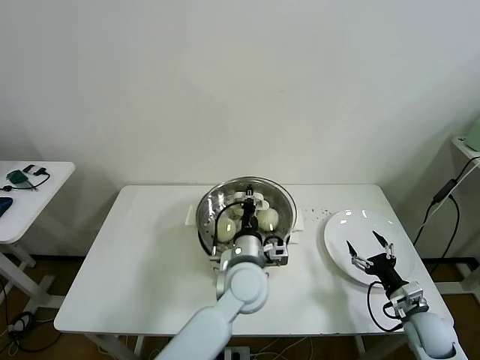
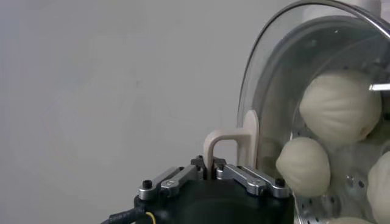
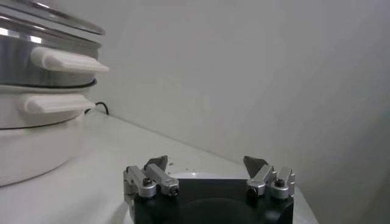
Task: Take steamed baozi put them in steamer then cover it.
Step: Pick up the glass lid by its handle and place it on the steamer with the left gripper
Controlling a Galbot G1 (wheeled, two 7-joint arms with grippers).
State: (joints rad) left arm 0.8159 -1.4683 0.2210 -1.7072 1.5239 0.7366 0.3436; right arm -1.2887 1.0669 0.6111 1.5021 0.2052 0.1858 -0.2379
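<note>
Left gripper: pressed together on the cover's white handle, directly over the steamer; the grip is on the handle because that is the one part that lets the glass be carried level.
Cover: clear glass with a metal rim, over the steamer's mouth, its handle held in the left gripper. In the head view it lies over the pot; the rim is not yet seated.
Steamer: shiny steel pot on a white base, on the table near its middle, not touching the cover above.
Steamed baozi: cream-white buns lying on the perforated tray inside the steamer, seen through the glass; they sit just beyond the left gripper, under the cover.
Right gripper: spread wide and holding nothing, hanging above the white plate at the table's right side, well apart from the steamer; it looks idle, kept clear so the left arm can work.
Plate: bare of buns, which suggests the loading step is done.
Step in hand: by my judgement, covering the steamer, near the end of the task.
Next need: the cover resting evenly before the left gripper lets go.
</note>
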